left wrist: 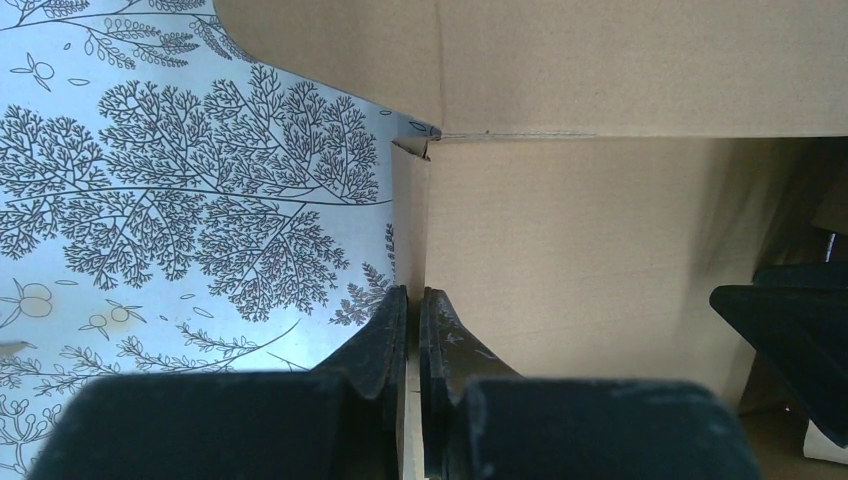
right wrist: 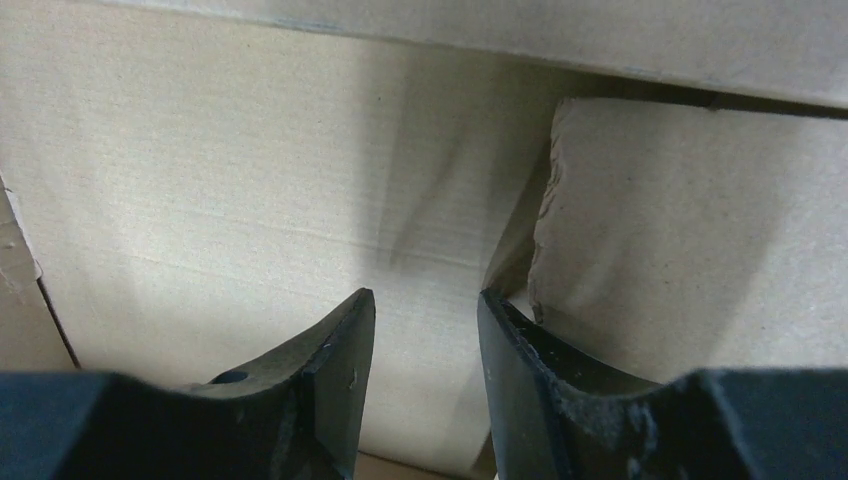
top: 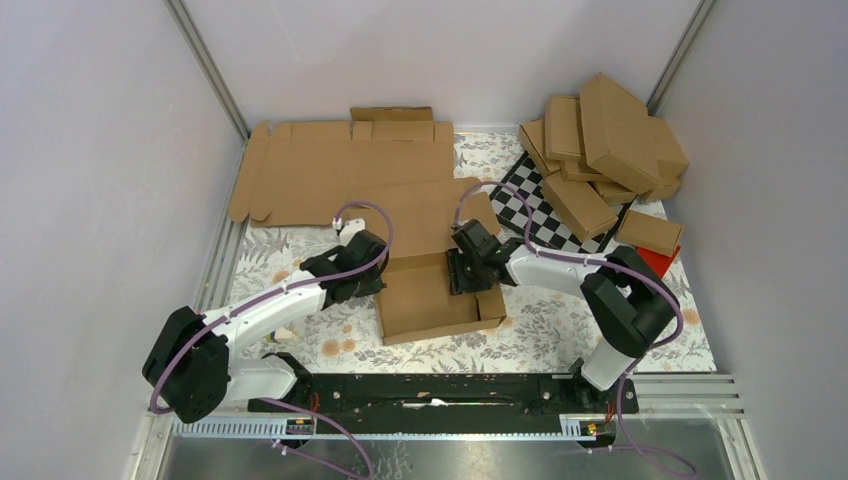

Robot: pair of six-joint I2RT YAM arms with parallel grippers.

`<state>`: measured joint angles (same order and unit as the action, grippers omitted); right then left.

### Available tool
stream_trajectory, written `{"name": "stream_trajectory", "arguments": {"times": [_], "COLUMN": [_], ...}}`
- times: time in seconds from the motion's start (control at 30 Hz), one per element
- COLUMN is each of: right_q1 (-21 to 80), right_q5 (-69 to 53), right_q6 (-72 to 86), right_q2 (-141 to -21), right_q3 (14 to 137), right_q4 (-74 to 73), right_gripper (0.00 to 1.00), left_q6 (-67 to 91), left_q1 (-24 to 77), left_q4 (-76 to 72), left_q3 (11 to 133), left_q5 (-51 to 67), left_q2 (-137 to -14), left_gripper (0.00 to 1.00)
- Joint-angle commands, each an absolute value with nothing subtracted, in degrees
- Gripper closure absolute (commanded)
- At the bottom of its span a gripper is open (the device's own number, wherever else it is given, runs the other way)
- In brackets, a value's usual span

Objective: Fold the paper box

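- Top view: the box (top: 430,295) lies in the middle of the worktop (top: 560,335), between the two arms. Its base is flat on the floral cloth and a wide panel runs back from it toward the far wall.
- The left fingers (top: 374,268) meet its left edge. The right fingers (top: 458,272) reach in over its far right part.
- Flat cardboard sheets (top: 330,170) lie at the back left. A pile of folded boxes (top: 610,140) sits at the back right, partly on a checkered board (top: 535,205), with a red thing (top: 657,262) showing under the nearest of them.
- Left wrist view: the left fingers (left wrist: 395,325) are closed on the thin upright edge of the box (left wrist: 580,230), and the cardboard wall stands pinched between them.
- The cloth (left wrist: 180,200) fills the left of this view, and the inside of the box fills the right. A dark shape at the right border may be the other arm's fingers, but it is too cut off to be sure.
- Right wrist view: the right fingers (right wrist: 340,340) stand apart with nothing between them. They point at a pale inner panel of the box (right wrist: 230,170).
- A rough-edged flap (right wrist: 690,220) stands just beside the right-hand finger. I cannot tell whether the two touch.
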<state>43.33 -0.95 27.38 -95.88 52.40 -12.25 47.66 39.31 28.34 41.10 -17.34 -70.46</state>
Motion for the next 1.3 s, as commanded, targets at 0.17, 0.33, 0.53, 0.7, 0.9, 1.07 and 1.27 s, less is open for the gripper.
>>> {"name": "stream_trajectory", "arguments": {"times": [0.17, 0.33, 0.53, 0.7, 0.9, 1.07, 1.27], "right_q1": [43.25, 43.26, 43.32, 43.27, 43.33, 43.30, 42.98], "right_q5": [11.35, 14.12, 3.72, -7.15, -8.27, -7.32, -10.17], "right_q6": [26.81, 26.44, 25.49, 26.64, 26.80, 26.14, 25.71], "right_q2": [-98.95, -98.54, -94.42, -89.61, -85.36, -82.05, -77.42], "right_q3": [53.13, 53.39, 53.88, 54.54, 54.77, 54.80, 54.78], "right_q4": [-23.49, -24.78, -20.91, -16.60, -17.04, -19.03, -19.31], "right_gripper": [0.34, 0.20, 0.20, 0.19, 0.19, 0.19, 0.19], "left_q6": [48.43, 48.51, 48.60, 48.52, 48.43, 48.51, 48.43], "left_q1": [38.93, 38.86, 38.91, 38.94, 38.91, 38.91, 38.93], "left_q4": [25.49, 25.58, 24.94, 24.80, 24.76, 24.79, 24.87], "left_q3": [41.09, 40.88, 41.27, 42.04, 42.28, 42.11, 42.01], "left_q5": [-18.70, -18.98, -17.72, -17.39, -17.33, -17.39, -17.46], "left_q2": [-68.39, -68.38, -69.36, -70.35, -70.80, -70.50, -70.16], "left_gripper": [1.00, 1.00, 1.00, 1.00, 1.00, 1.00, 1.00]}}
